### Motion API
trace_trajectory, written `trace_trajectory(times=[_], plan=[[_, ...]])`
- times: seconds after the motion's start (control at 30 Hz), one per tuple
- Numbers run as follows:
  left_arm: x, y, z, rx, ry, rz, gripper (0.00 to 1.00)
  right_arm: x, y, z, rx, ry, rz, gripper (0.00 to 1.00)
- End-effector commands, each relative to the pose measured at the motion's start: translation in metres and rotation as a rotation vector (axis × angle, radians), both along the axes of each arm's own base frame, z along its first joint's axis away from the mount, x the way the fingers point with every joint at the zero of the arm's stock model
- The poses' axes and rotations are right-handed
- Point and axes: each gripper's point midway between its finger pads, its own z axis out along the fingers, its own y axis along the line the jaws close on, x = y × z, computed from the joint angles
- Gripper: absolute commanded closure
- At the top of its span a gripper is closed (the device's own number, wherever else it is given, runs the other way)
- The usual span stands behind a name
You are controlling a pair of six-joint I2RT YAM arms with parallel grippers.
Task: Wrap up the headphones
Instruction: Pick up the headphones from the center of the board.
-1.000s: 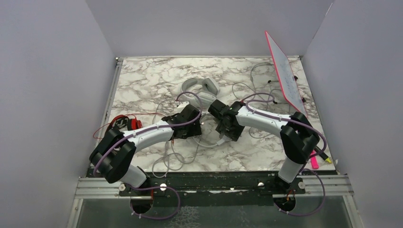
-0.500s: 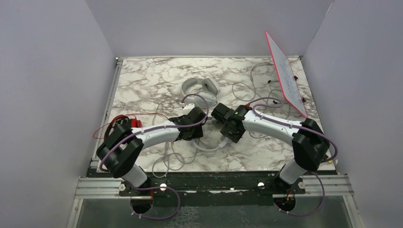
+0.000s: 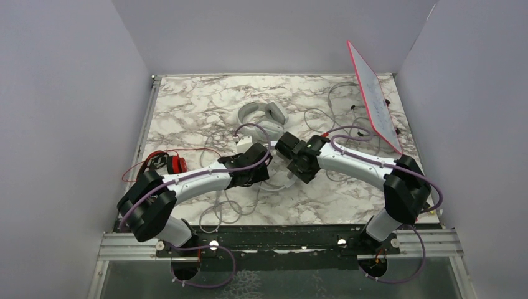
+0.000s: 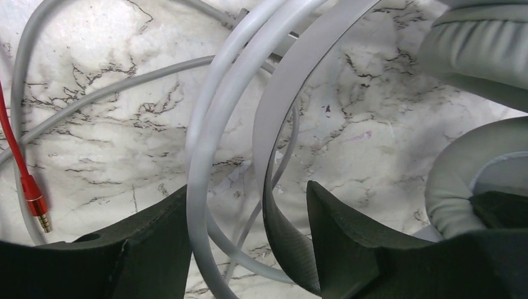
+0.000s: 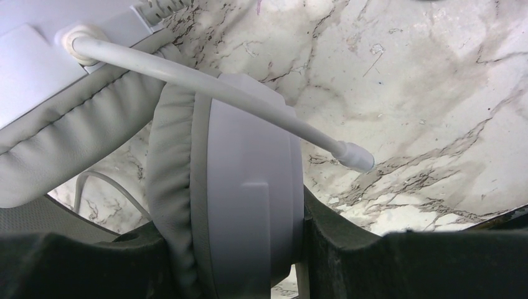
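A red-framed whiteboard (image 3: pixel 375 93) leans at the desk's far right corner. The light grey headset (image 3: pixel 262 114) lies towards the far edge, the red-and-black headset (image 3: pixel 164 163) lies by the left edge, and grey cables (image 3: pixel 219 208) loop towards the near edge. Both arms reach inward and meet mid-desk at the white-silver headset (image 5: pixel 249 187). The left gripper (image 4: pixel 249 205) is closing on its headband; the right gripper (image 5: pixel 240 243) is clamped on an ear cup beneath the microphone boom (image 5: pixel 249 106).
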Motion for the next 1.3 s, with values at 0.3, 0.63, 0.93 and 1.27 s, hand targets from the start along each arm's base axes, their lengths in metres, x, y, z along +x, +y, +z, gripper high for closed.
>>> trace_trajectory(times=[0.3, 0.63, 0.93, 1.27], plan=[[0.024, -0.006, 0.009, 0.059, -0.061, 0.022, 0.67, 0.012, 0.012, 0.027, 0.064, -0.109, -0.022, 0.63], [0.040, -0.003, 0.047, 0.045, -0.171, 0.036, 1.00, 0.010, 0.024, 0.042, 0.042, -0.154, 0.235, 0.23], [0.053, 0.016, 0.113, 0.095, -0.247, -0.064, 1.00, -0.005, 0.054, 0.197, 0.023, -0.693, 1.193, 0.00], [0.056, 0.075, 0.192, 0.103, -0.333, -0.115, 1.00, 0.015, 0.031, 0.355, -0.166, -1.027, 1.164, 0.00]])
